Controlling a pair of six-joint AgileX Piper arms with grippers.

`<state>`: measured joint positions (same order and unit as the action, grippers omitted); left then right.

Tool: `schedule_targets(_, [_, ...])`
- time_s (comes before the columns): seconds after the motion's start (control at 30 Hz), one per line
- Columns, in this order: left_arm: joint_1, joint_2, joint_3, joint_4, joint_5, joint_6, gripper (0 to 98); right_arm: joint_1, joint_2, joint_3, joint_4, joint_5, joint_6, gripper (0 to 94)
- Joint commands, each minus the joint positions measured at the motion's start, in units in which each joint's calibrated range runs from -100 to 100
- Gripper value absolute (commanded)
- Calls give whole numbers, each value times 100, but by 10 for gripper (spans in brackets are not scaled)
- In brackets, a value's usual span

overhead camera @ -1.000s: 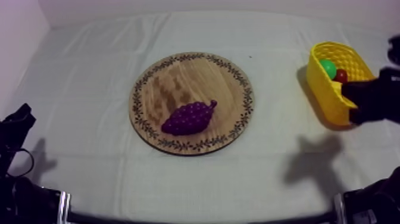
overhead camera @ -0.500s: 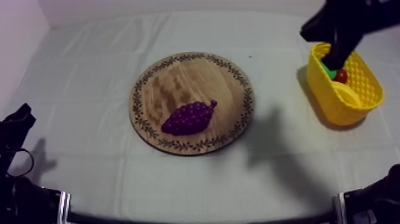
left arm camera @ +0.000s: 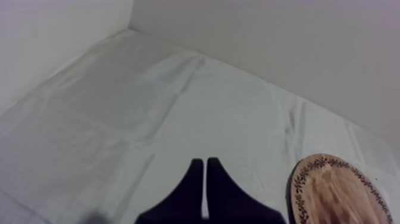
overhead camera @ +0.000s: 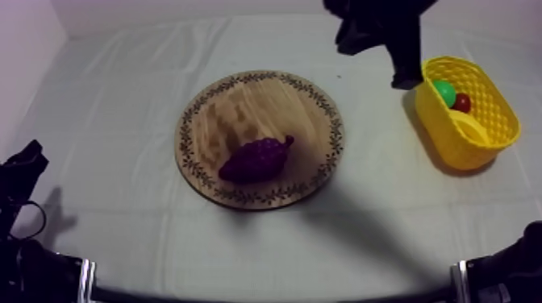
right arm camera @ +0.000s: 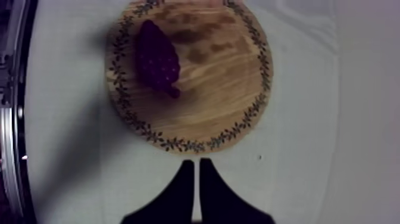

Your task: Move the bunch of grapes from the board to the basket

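Observation:
The purple bunch of grapes (overhead camera: 256,159) lies on the near half of the round wooden board (overhead camera: 242,113), with nothing touching it. At the right of the table stands the yellow basket (overhead camera: 494,122). My right gripper (overhead camera: 406,79) hangs from the upper right over the cloth, between the board's far right rim and the basket. In the right wrist view its fingers (right arm camera: 196,165) lie together, shut on nothing, just short of the board (right arm camera: 226,77), and the grapes (right arm camera: 156,56) are on the board's far side. My left gripper (left arm camera: 205,164) is shut over bare cloth, low at the left (overhead camera: 20,173).
Inside the basket are a green fruit (overhead camera: 443,91) and a small red fruit (overhead camera: 462,102). The board's rim (left arm camera: 339,190) is beside my left gripper in the left wrist view. Walls bound the table at the back and left.
My right arm has lifted from the basket's near side at the right edge and swung up and leftward, past the basket, toward the board. The grapes and left arm have not moved.

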<state>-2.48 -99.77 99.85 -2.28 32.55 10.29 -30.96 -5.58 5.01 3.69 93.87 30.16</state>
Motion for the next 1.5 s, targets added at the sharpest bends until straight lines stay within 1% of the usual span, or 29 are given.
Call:
schedule_targets(0.0, [-1, 3, 4, 1, 3, -1, 0, -54, 250, -303, -75, 96, 184, 20])
schedule_targets(0.2, [-1, 3, 4, 1, 3, -1, 0, -228, 763, -972, -80, 249, 232, 22])
schedule_targets(0.4, [-1, 3, 4, 1, 3, -1, 0, -385, 1045, -1193, -28, 284, 181, 50])
schedule_targets(0.47, [-1, 3, 4, 1, 3, -1, 0, -408, 1114, -1232, -13, 287, 135, 76])
schedule_targets(0.57, [-1, 3, 4, 1, 3, -1, 0, -425, 1199, -1289, 16, 292, 53, 183])
schedule_targets(0.7, [-1, 3, 4, 1, 3, -1, 0, -418, 1288, -1337, 90, 292, -74, 416])
schedule_targets(0.77, [-1, 3, 4, 1, 3, -1, 0, -414, 1328, -1350, 114, 295, -114, 508])
schedule_targets(0.87, [-1, 3, 4, 1, 3, -1, 0, -429, 1388, -1337, 149, 297, -158, 613])
schedule_targets(0.97, [-1, 3, 4, 1, 3, -1, 0, -465, 1455, -1301, 173, 298, -187, 685])
schedule_targets(1.13, [-1, 3, 4, 1, 3, -1, 0, -543, 1623, -1236, 167, 299, -221, 726])
schedule_targets(1.47, [-1, 3, 4, 1, 3, -1, 0, -589, 2408, -1130, 59, 189, -257, 733])
